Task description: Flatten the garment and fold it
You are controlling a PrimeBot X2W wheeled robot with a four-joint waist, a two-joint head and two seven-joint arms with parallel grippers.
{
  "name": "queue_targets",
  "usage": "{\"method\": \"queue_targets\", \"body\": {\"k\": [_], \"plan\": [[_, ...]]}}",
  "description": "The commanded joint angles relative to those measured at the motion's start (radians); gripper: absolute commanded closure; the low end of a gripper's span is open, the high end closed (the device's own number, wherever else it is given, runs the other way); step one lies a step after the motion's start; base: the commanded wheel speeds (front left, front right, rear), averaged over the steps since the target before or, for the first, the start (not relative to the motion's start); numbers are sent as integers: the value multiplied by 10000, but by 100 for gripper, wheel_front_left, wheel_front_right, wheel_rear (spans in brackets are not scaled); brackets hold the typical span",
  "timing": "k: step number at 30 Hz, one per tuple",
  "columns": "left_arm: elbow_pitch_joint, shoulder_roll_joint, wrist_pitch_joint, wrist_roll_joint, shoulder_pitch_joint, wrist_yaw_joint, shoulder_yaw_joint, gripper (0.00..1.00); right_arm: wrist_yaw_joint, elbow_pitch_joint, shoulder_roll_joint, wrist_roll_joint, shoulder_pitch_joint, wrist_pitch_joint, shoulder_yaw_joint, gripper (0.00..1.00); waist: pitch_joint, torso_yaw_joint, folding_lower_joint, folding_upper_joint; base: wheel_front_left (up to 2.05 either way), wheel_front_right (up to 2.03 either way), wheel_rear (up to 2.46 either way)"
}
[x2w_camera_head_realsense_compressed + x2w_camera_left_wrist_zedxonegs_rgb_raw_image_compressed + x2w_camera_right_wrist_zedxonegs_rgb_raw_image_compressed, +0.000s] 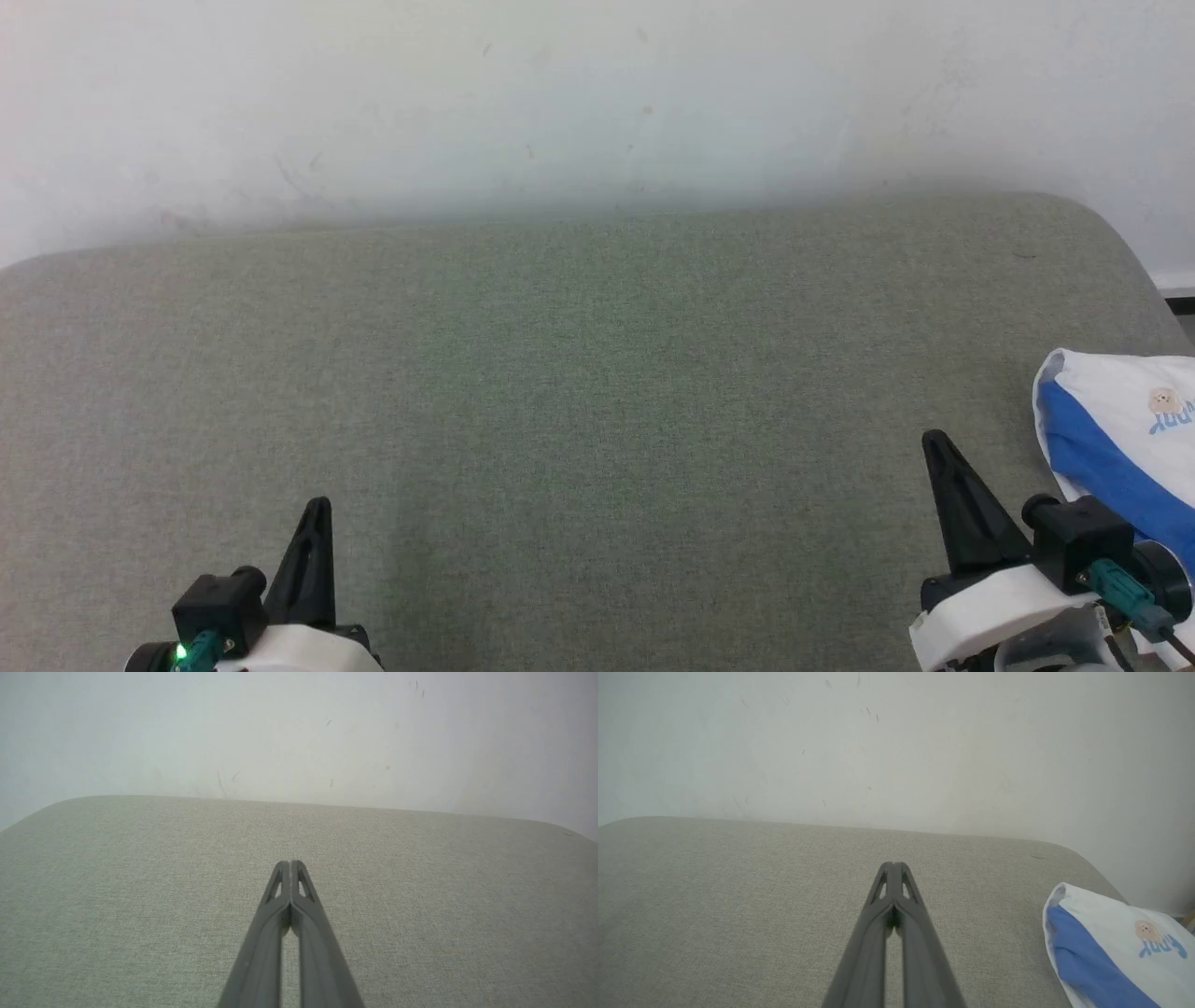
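Note:
The garment (1120, 439) lies folded into a compact bundle at the right edge of the grey-green cushion, white with a royal-blue sleeve band and a small light-blue print; in the right wrist view the garment (1115, 952) sits at the lower right. My right gripper (934, 439) hovers just left of it, apart from the cloth, and its tips (893, 864) are pressed together with nothing between them. At the lower left my left gripper (320, 504) is far from the garment, and in the left wrist view its fingers (290, 862) are shut and hold nothing.
A grey-green fabric cushion (560, 401) spans the view, with rounded far corners. A pale scuffed wall (560, 93) rises right behind its far edge. The cushion's right edge (1144, 271) drops off near the garment.

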Motion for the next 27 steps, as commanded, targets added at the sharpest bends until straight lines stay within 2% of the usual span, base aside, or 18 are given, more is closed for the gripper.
{"method": "queue_targets", "body": {"k": [1,27], "plan": [[-73,-28,43,148,-141,71,-26,100,-2,20,7,-50,-120,25,0,100,-2,3,0,-1,0,0,0],[-443,-122,573,511,-309,231,-185,100,-4,60,15,-201,-282,246,-21,100,-56,76,0,-1,0,0,0]]}}
